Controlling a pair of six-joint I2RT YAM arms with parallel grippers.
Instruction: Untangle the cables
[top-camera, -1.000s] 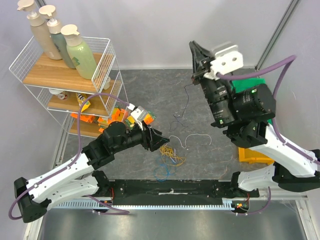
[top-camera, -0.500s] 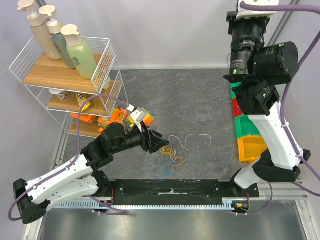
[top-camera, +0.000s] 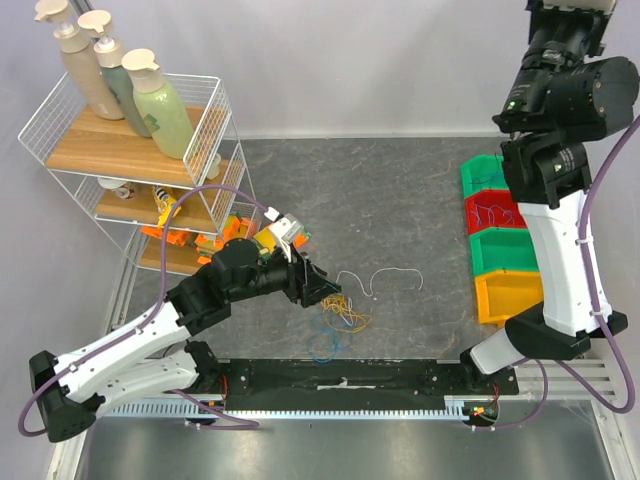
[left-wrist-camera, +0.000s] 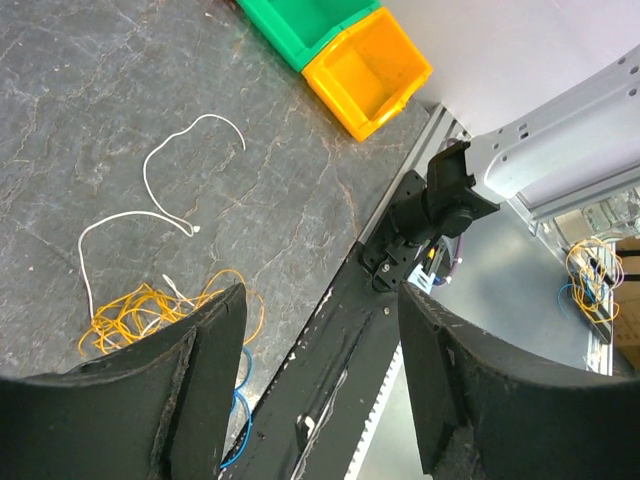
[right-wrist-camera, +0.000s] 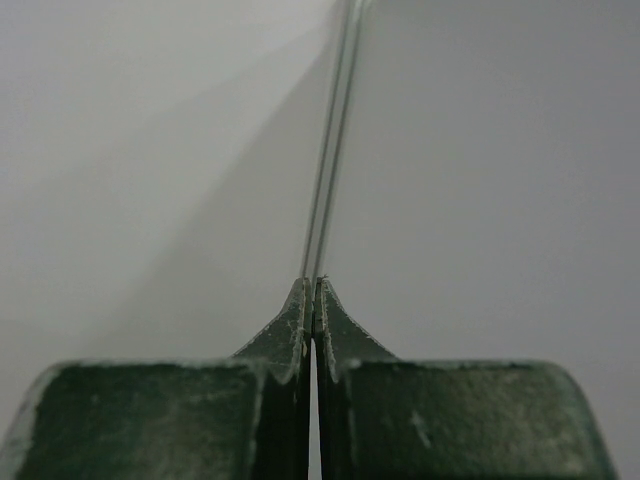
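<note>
A yellow cable tangle (top-camera: 347, 312) lies on the grey table with a blue cable (top-camera: 323, 345) in front of it and a white cable (top-camera: 385, 277) to its right. My left gripper (top-camera: 323, 288) is open and empty, just left of the tangle. In the left wrist view its gripper (left-wrist-camera: 320, 300) stands above the table's front rail, with the yellow (left-wrist-camera: 150, 310), white (left-wrist-camera: 160, 200) and blue (left-wrist-camera: 240, 400) cables to the left. A thin dark cable (top-camera: 492, 213) lies in the red bin (top-camera: 478, 228). My right gripper (right-wrist-camera: 313, 285) is shut, raised high and facing the wall; its fingers are outside the top view.
A row of green (top-camera: 470, 180), red, green and yellow (top-camera: 505, 300) bins stands at the right edge. A white wire shelf (top-camera: 130, 160) with bottles and orange parts stands at the back left. The black rail (top-camera: 340, 375) runs along the front edge.
My right arm has swung up and to the right, away from the table middle. The dark cable still hangs from it. My left gripper has edged towards the yellow tangle.
</note>
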